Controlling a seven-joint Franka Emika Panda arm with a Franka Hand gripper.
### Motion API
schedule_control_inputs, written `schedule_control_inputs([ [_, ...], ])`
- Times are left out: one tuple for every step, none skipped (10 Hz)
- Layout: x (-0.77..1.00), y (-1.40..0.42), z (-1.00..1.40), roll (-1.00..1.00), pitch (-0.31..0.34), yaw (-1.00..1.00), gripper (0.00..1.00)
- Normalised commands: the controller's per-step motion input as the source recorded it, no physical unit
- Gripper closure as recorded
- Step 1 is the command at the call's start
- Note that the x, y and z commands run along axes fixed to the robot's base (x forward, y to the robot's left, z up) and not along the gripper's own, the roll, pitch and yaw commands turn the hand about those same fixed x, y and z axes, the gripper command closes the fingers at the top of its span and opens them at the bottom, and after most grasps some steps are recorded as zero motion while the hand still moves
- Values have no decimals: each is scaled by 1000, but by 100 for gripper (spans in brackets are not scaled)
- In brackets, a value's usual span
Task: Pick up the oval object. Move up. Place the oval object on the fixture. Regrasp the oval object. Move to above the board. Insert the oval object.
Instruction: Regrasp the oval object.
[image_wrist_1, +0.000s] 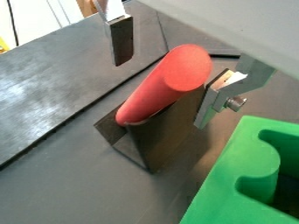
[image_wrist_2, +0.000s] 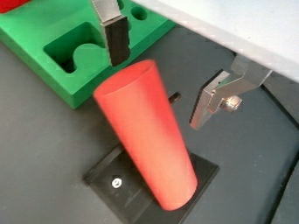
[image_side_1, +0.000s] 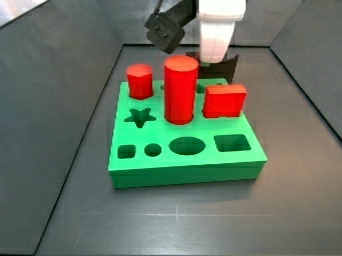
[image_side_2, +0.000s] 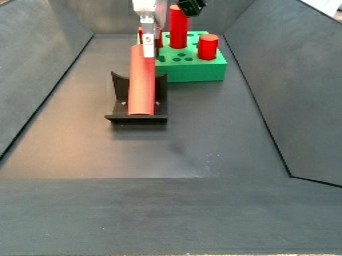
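Looks like the regrasp step. Oval object (image_side_2: 140, 72) parked on the fixture (image_side_2: 135, 112), leaning tilted against the upright of that dark L-bracket with its lower flat end down at the base plate. Same thing in both wrist views: long smooth red peg (image_wrist_2: 147, 131) propped at a slant, upper end free.

Gripper (image_wrist_2: 163, 70) sitting around the peg's upper end, jaws apart, nothing clamped. 1 finger (image_wrist_1: 121, 38) off to 1 side of the peg, the other finger (image_wrist_1: 225, 92) on the opposite side, with visible daylight between pads and red surface on both sides. So not touching, just straddling. In a side view, gripper (image_side_2: 150, 30) hangs at about 12 o'clock of the fixture, right over the peg's top.

Board (image_side_1: 185, 145) close behind the fixture, roughly 1 o'clock from it in a side view (image_side_2: 195, 62). Already carrying a thick round cylinder (image_side_1: 181, 90), a shorter hexagonal peg (image_side_1: 139, 81) and a square red block (image_side_1: 225, 101). Star, small square, small round, big oval-ish and square holes open along the front rows.

Next move, best guess: settle so the pads sit square on the peg's flanks near the top, then close. Peg is tilted, so jaw angle probably needs to match the lean or it may pivot in the pads. After that, lift clear of the bracket and head over the board.
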Motion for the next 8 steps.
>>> schedule_control_inputs([
  [554, -9, 0, -41, 221, 59, 0],
  [469, -11, 6, -36, 227, 61, 0],
  [413, -12, 2, -34, 228, 63, 0],
  [366, -14, -7, -38, 224, 62, 0],
  [313, -12, -1, -42, 223, 60, 0],
  [237, -11, 6, -46, 229, 56, 0],
  [190, -10, -1, -48, 235, 54, 0],
  [162, -10, -1, -49, 238, 56, 0],
])
